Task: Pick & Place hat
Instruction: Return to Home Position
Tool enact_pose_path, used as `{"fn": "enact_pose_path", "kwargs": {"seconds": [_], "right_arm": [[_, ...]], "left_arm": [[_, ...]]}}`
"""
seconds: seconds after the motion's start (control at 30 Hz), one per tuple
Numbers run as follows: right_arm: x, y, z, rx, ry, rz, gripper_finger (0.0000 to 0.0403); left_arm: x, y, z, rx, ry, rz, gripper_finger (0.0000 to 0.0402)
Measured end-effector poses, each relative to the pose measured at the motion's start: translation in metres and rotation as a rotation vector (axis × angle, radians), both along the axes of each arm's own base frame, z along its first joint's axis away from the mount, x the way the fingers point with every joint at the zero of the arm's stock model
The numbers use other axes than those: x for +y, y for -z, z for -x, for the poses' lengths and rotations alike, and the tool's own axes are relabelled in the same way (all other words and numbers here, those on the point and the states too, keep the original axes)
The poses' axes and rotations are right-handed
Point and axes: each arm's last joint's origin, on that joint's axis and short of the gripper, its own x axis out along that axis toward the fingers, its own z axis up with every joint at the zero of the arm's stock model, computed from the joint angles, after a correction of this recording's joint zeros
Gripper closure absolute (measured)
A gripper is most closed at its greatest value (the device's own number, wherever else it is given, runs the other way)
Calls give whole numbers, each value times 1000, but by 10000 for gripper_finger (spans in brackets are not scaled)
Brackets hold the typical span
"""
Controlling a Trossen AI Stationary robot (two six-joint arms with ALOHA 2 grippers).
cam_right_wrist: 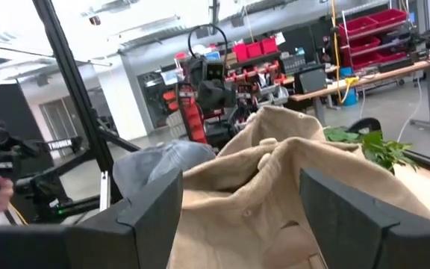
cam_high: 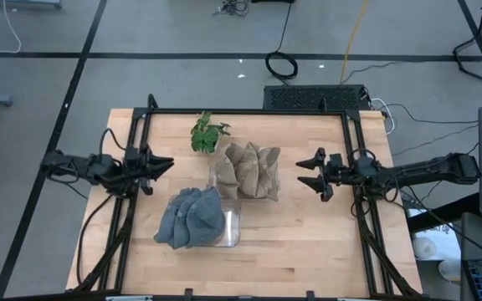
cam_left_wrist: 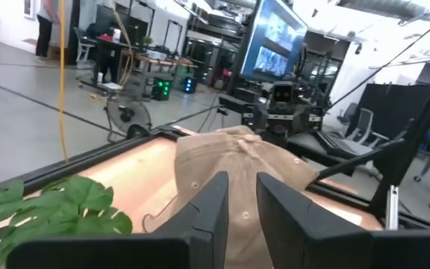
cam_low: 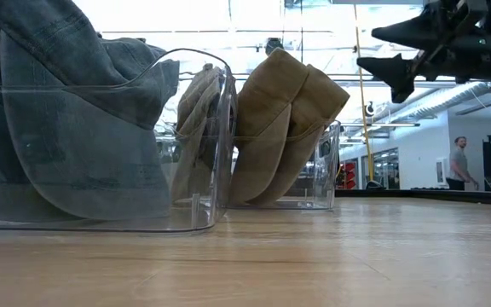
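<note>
High view, left gripper (cam_high: 167,163), right gripper (cam_high: 302,171) flanking bins (cam_high: 238,221), bare table (cam_high: 308,242) between.

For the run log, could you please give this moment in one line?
blue caps in near bin | tan caps in far bin | left claw nearly shut, left of bins | right claw open, right of bins

blue caps (cam_high: 189,219), tan caps (cam_high: 248,170), green plant (cam_high: 206,134)

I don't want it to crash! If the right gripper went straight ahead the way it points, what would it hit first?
Likely the tan caps in the clear bin. The open right gripper points at them, though it may sit high enough to skim their tops.
</note>
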Motion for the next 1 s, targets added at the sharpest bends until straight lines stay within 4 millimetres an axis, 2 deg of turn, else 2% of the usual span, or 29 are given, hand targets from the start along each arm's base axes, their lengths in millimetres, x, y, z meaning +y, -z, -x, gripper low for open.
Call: {"fn": "enact_pose_path", "kwargs": {"seconds": [0.23,0.4,0.53,0.9,1.0], "right_arm": [[-2,11,6,13,56,-7,149],[-4,3,13,-59,163,19,149],[-4,1,21,-65,172,71,149],[-4,8,50,-11,173,75,149],[-4,14,49,61,171,78,149]], "left_arm": [[3,25,-8,2,20,24,325],[5,41,-14,-62,91,50,325],[7,42,-15,-58,115,44,325],[12,39,-13,-87,184,12,325],[13,39,-13,-80,215,5,325]]}}
